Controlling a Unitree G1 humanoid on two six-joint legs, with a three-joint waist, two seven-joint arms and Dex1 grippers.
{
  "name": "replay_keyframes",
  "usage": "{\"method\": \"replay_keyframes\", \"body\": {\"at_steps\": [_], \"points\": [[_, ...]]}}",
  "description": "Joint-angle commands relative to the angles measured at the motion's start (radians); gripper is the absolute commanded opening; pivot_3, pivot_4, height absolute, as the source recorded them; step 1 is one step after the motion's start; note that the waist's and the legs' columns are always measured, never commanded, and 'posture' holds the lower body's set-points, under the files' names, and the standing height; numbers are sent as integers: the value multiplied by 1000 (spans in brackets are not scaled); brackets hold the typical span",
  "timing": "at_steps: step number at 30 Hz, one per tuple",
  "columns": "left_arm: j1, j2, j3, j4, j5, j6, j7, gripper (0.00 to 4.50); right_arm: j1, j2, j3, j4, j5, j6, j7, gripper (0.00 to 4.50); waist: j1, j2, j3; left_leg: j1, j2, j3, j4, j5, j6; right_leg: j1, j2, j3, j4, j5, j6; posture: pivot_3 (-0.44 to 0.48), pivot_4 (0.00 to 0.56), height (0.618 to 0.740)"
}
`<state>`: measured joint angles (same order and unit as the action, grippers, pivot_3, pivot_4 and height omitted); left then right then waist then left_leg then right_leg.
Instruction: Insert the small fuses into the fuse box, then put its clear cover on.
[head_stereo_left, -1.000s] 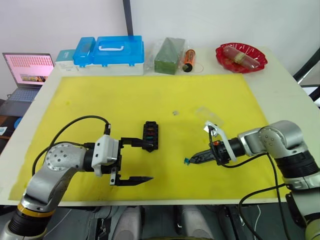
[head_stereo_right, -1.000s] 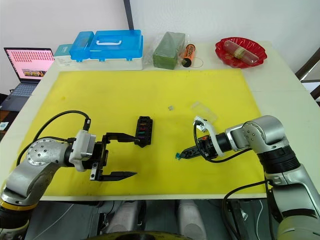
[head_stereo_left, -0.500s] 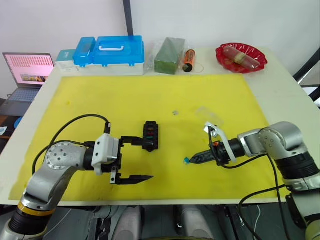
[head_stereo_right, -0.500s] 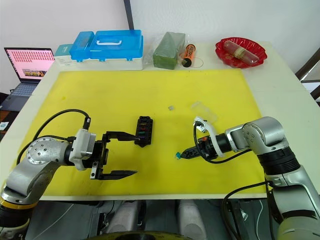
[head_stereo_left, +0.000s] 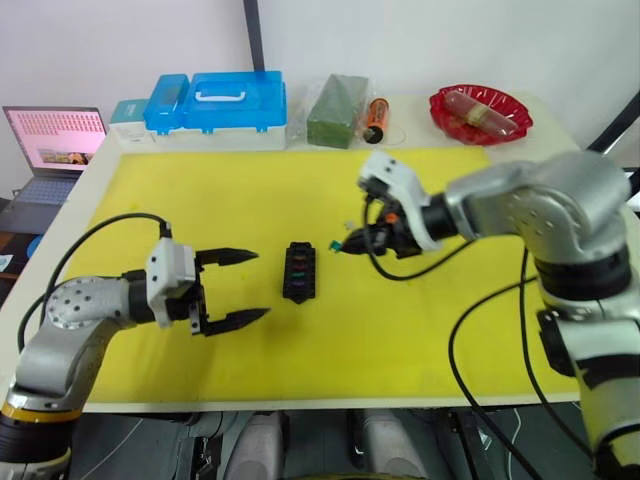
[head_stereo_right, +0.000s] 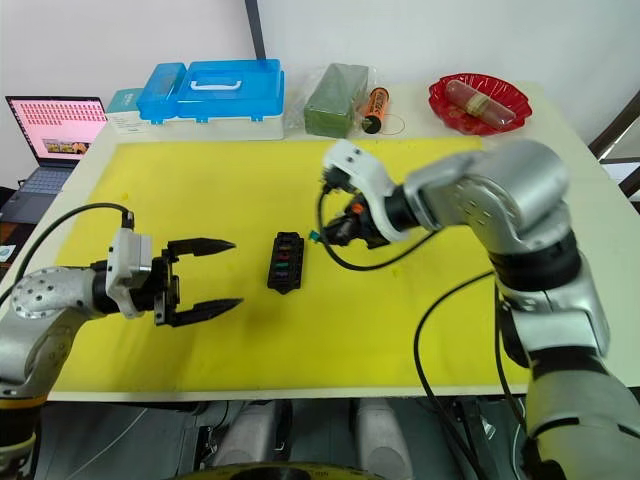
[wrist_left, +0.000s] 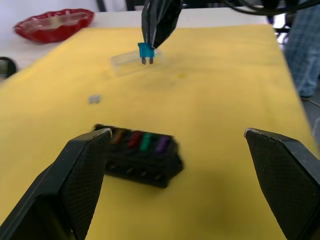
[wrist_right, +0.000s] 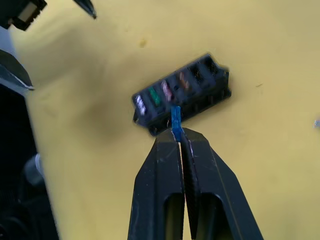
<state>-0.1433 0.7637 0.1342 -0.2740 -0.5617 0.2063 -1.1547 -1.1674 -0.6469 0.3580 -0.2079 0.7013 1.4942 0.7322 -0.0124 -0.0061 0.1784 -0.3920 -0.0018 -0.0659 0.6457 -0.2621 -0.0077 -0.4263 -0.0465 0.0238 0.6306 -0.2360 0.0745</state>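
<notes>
Holding: teal fuse (wrist_left: 146, 52) pinched between closed fingertips of right gripper (head_stereo_left: 345, 243); prongs pointing down; raised off the mat, just beside the far end of the fuse box on its right
Right gripper: fingers pressed together on the fuse, tip of the fuse sticking out past them in the right wrist view (wrist_right: 175, 116)
Left gripper (head_stereo_left: 236, 288): wide open, nothing between the fingers; one finger (wrist_left: 85, 165) on each side of the wrist view; left of the box, near but apart, pointing toward it
Fuse box (head_stereo_right: 286, 262): black, lying on the yellow mat (head_stereo_right: 420, 330) near its middle, between the two grippers; long side running away from the robot
Slots: four fuses (wrist_left: 140, 140) seated in a row, tan, red, green, purple from the left wrist view; remaining slots at one end dark
Cover (wrist_left: 131, 62): clear, flat on the mat beyond the box, behind the held fuse in the left wrist view
Loose chip (wrist_left: 94, 99): small, grey, on the mat, apart from box and cover
Back edge of table: blue case (head_stereo_left: 215, 103); green block (head_stereo_left: 329, 110); red dish (head_stereo_left: 480, 113)
</notes>
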Motion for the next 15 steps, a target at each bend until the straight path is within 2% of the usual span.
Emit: {"method": "replay_keyframes", "body": {"at_steps": [1, 8, 15], "points": [[-44, 6, -4, 71, 25, -35, -31, 4500, -53, -20, 172, 5, -142, -202, 68, 31, 0, -1, 0, 0, 0, 0, 0, 0, 0, 0, 0, 0, 0, 0, 1, 0, 150, 740], [-128, -25, -46, 170, 45, -44, -68, 4500, -99, 13, 317, 57, -305, -338, 117, 31, -5, -1, 0, -1, 0, 1, 0, 0, 0, -1, -1, 0, 0, 2, 4, 0, 150, 740], [-186, -60, -94, 220, 72, -61, -90, 4500, -83, 44, 341, 70, -371, -397, 184, 31, -6, -1, 0, -1, 0, 0, 0, 0, 0, -1, -1, 0, 1, 2, 4, 0, 150, 740]]}}
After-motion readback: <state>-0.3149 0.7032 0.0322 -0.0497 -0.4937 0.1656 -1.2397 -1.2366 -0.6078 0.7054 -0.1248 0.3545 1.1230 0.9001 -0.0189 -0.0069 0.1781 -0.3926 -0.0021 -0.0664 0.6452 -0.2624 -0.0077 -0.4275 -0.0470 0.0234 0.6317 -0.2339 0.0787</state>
